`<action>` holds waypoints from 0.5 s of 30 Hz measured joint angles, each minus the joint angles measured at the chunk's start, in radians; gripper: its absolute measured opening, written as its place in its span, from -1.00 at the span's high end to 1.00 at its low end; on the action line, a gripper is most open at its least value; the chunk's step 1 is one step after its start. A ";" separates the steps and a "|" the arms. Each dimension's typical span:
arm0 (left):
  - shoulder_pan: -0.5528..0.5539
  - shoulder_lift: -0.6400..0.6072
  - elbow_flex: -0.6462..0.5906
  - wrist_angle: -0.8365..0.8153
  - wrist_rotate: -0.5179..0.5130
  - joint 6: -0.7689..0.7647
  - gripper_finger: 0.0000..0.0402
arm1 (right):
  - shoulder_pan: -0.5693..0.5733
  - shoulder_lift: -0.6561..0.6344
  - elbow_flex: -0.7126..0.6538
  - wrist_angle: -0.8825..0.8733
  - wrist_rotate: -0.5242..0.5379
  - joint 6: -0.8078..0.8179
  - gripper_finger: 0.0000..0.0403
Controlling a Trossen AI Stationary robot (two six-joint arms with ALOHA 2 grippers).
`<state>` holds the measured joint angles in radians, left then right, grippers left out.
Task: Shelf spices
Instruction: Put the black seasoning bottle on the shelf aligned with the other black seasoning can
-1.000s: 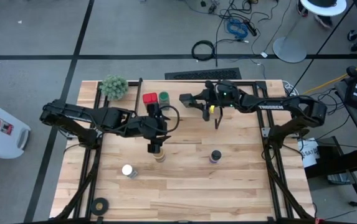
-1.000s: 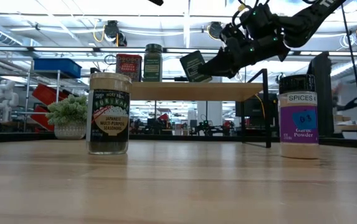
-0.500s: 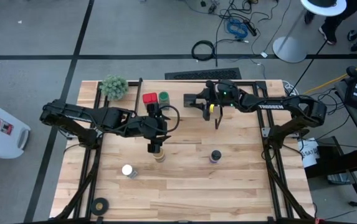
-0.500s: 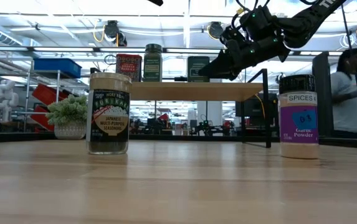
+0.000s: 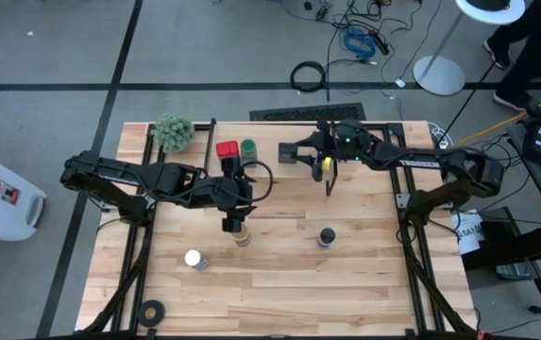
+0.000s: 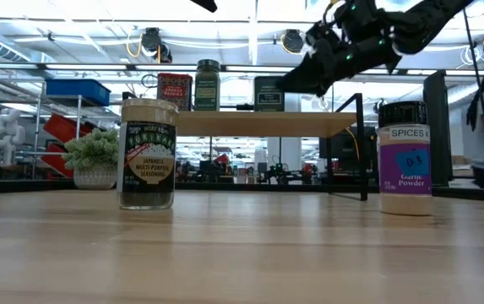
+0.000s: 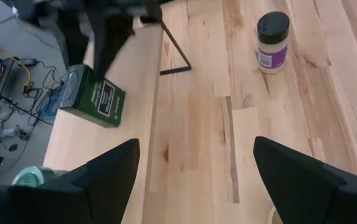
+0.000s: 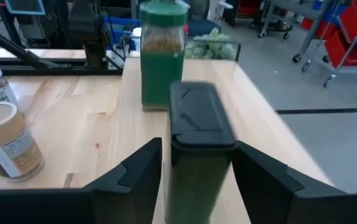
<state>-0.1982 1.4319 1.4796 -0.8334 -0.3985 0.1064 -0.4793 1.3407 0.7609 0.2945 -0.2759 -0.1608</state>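
Note:
The shelf (image 5: 364, 179) stands at the table's far side. On its top board (image 6: 258, 123) stand a red tin (image 6: 175, 91), a green-lidded jar (image 6: 207, 84) and a dark square tin (image 6: 269, 93), each upright on its base. My right gripper (image 5: 302, 153) is open, one finger on either side of the dark tin (image 8: 200, 124), above the board. My left gripper (image 5: 235, 223) hangs open above the tan cylinder (image 5: 242, 237), nothing between its fingers (image 7: 109, 174). A white-lidded jar (image 5: 193, 258) and a dark-lidded jar (image 5: 327, 236) stand on the table.
A fuzzy green plant ball (image 5: 173, 132) sits at the table's far left corner and a black tape roll (image 5: 151, 310) at the near left. The shelf's black leg (image 6: 362, 148) stands by the dark-lidded jar (image 6: 404, 159). A person stands beyond the table on the right.
The dark square tin was tilted between my right gripper's fingers above the shelf; now it stands upright on the top board, next to the green-lidded jar. My right gripper has since risen a little and drawn slightly toward the table's right edge.

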 joint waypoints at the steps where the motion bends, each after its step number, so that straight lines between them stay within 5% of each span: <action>1: 0.000 0.000 0.000 -0.006 0.000 -0.009 -0.62 | 0.000 -0.022 0.000 -0.020 0.006 0.000 0.10; 9: -0.008 0.000 0.000 -0.149 -0.001 -0.152 -0.62 | 0.025 -0.193 0.000 -0.201 0.023 0.016 0.10; 15: -0.059 0.000 -0.030 -0.271 0.001 -0.301 -0.62 | 0.146 -0.258 0.000 -0.314 0.096 0.027 0.10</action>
<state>-0.2569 1.4322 1.4496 -1.1045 -0.3972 -0.1946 -0.3331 1.0828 0.7612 -0.0193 -0.1801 -0.1343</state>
